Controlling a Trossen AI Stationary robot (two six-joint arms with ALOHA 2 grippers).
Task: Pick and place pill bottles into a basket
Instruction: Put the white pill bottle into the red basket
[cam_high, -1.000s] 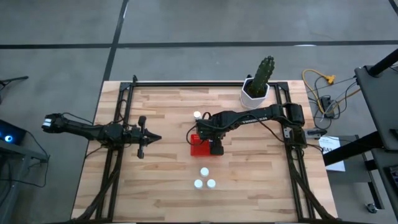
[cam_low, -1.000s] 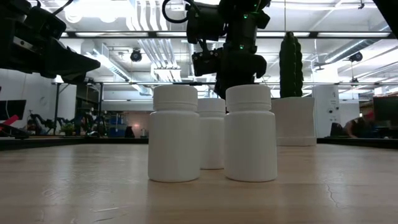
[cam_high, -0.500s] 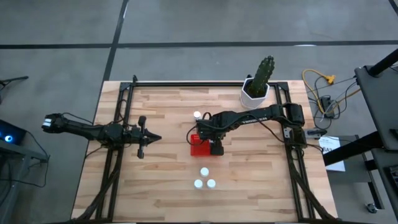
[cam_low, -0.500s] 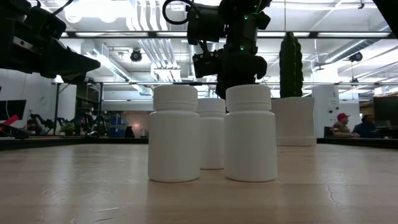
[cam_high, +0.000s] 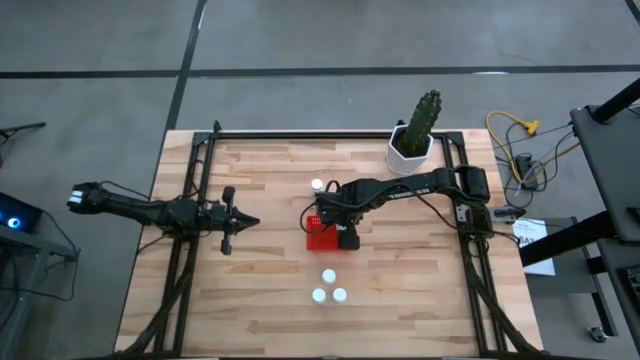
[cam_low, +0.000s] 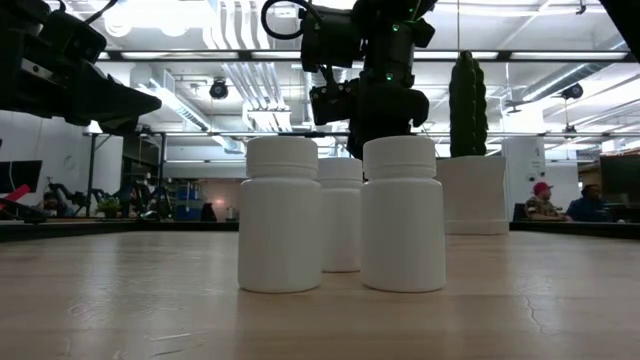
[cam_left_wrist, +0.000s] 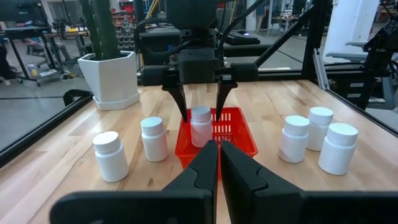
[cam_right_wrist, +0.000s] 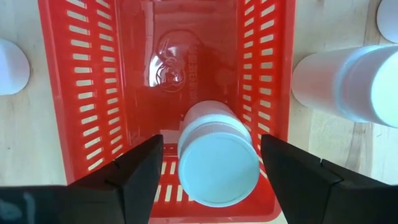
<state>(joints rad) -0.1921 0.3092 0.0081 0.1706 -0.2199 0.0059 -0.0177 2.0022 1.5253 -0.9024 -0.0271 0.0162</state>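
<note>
In the basket (cam_right_wrist: 81, 93), one pill bottle (cam_right_wrist: 214, 152)

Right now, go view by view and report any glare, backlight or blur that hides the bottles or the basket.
Low view: bright ceiling lights backlight the dark arms; three pill bottles stand sharp. Right wrist view: glare patch on the basket floor; the bottle inside looms large, slightly soft. Left wrist view: evenly lit. High view: flat light, bottles tiny.

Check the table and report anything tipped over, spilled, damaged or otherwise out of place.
Nothing stands out. One pill bottle stands upright inside the red basket, between the open fingers of the right gripper above it. The other pill bottles stand upright on the table, and the cactus pot sits upright near the edge.
</note>
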